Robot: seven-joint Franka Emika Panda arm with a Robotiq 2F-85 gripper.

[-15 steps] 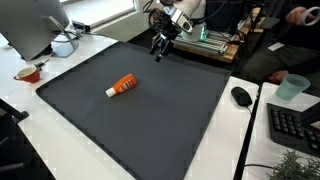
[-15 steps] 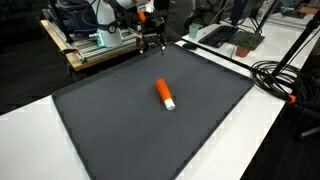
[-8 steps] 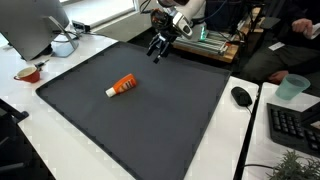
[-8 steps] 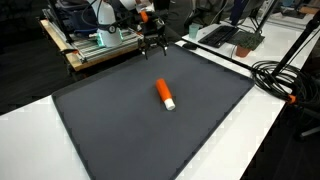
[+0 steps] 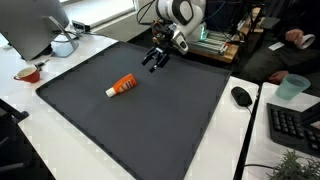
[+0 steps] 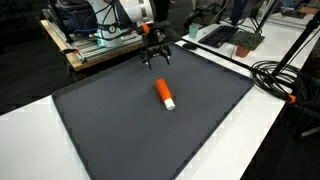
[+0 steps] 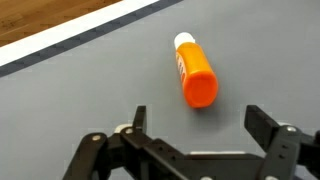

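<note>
An orange bottle with a white cap [image 5: 121,86] lies on its side on the dark grey mat [image 5: 150,120]; it also shows in the exterior view [image 6: 164,94] and in the wrist view [image 7: 194,72]. My gripper [image 5: 155,62] [image 6: 153,59] hangs open and empty above the mat's far part, a short way from the bottle. In the wrist view the two fingers [image 7: 200,122] stand wide apart, with the bottle's orange end just ahead of them and nothing between them.
A computer mouse [image 5: 241,96], a keyboard [image 5: 296,125] and a teal cup [image 5: 291,88] lie on the white table beside the mat. A monitor [image 5: 35,25] and a red mug [image 5: 28,73] stand at the other side. Cables [image 6: 280,75] run past the mat's edge.
My gripper has come down and forward from the mat's far edge toward the orange bottle. The bottle has not moved.
</note>
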